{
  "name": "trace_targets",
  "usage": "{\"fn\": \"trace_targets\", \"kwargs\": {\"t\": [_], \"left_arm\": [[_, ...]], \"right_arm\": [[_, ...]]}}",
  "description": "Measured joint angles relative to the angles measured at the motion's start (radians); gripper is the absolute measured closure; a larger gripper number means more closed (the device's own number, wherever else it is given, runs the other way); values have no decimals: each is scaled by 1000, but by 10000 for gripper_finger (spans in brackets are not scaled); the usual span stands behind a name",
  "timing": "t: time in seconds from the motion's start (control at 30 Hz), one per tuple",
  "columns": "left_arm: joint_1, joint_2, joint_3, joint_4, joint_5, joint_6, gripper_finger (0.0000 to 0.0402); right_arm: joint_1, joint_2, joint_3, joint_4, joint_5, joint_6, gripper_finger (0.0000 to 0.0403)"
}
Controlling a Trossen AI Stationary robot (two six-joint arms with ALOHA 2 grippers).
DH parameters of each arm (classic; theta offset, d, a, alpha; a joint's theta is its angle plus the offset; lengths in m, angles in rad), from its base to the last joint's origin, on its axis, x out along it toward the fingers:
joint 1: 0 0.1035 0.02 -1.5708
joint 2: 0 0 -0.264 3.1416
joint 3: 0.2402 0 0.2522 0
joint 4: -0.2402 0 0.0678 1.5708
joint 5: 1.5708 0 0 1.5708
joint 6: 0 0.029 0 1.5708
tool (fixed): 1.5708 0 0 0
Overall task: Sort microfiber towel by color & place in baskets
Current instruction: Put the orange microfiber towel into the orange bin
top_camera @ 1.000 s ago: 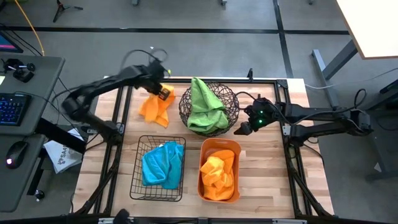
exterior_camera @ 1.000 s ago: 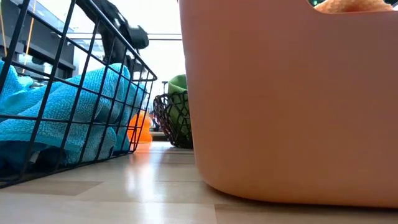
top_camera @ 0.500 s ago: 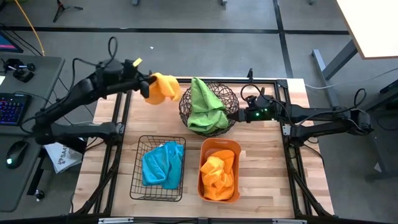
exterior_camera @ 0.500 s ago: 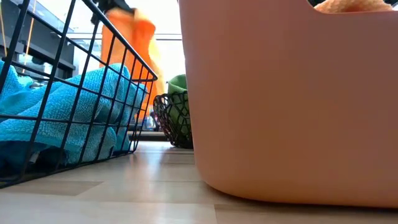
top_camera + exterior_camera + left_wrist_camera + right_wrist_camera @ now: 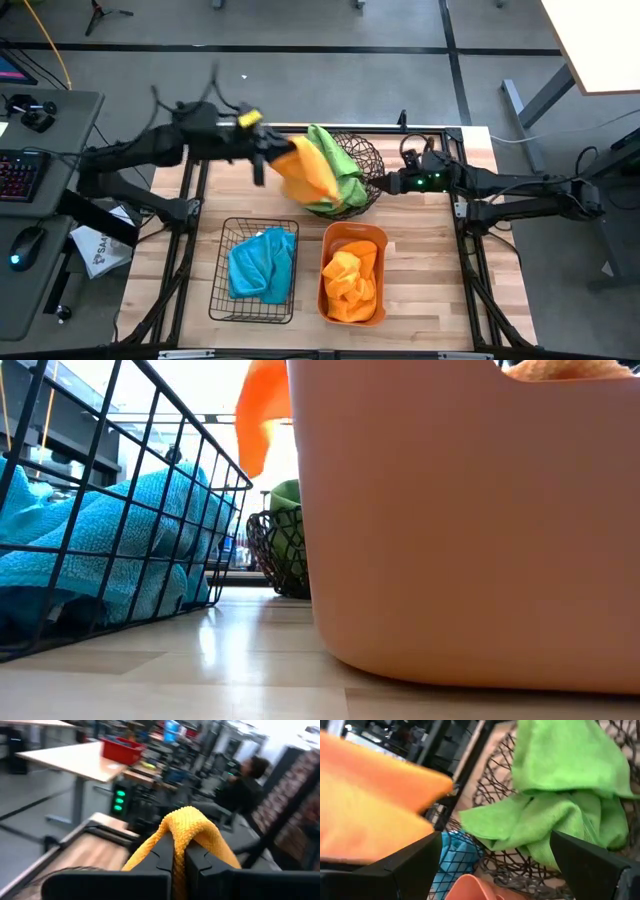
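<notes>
My left gripper point(image 5: 272, 152) is shut on an orange towel point(image 5: 310, 175), in the air over the left rim of the round dark wire bowl point(image 5: 372, 160). The towel also shows high up in the low view point(image 5: 262, 410). A green towel fills the bowl and drapes over its rim. A blue towel point(image 5: 262, 262) lies in the black wire basket point(image 5: 222, 285). Another orange towel point(image 5: 352, 280) lies in the salmon tub point(image 5: 350, 235). My right gripper point(image 5: 492, 870) is open, level beside the bowl's right side point(image 5: 388, 183). My left gripper pinches the orange towel between its two fingers point(image 5: 162, 855) at a bunched fold point(image 5: 185, 827) that humps up past the fingertips. The towel is lifted clear of the table and trails out toward the bowl, slack.
The three containers fill the table's middle and near part. Bare wood point(image 5: 430, 260) lies to the right of the tub, and more at the far left point(image 5: 225, 180). Beyond the table stand desks, and a person point(image 5: 245, 780) is there.
My left gripper has lifted the orange towel off the far left of the table and swung it right, over the bowl's left rim; the towel trails out sideways. My right gripper has moved slightly toward the far edge, beside the bowl.
</notes>
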Motion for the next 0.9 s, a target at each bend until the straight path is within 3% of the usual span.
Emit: {"fn": "trace_targets", "kwargs": {"t": [0.1,0.23,0.43,0.63,0.9], "left_arm": [[-81,99,71,36,10,31,401],[-173,195,122,182,96,31,401],[-269,271,130,396,143,-72,401],[-322,296,132,378,117,-90,401],[-318,453,131,398,108,-124,401]], "right_arm": [[0,-55,0,-8,6,-59,37],[0,-131,0,-30,30,-124,37],[0,-216,0,-100,53,-168,37],[0,-251,0,-197,53,-176,37],[0,-249,0,-278,52,-176,37]]}}
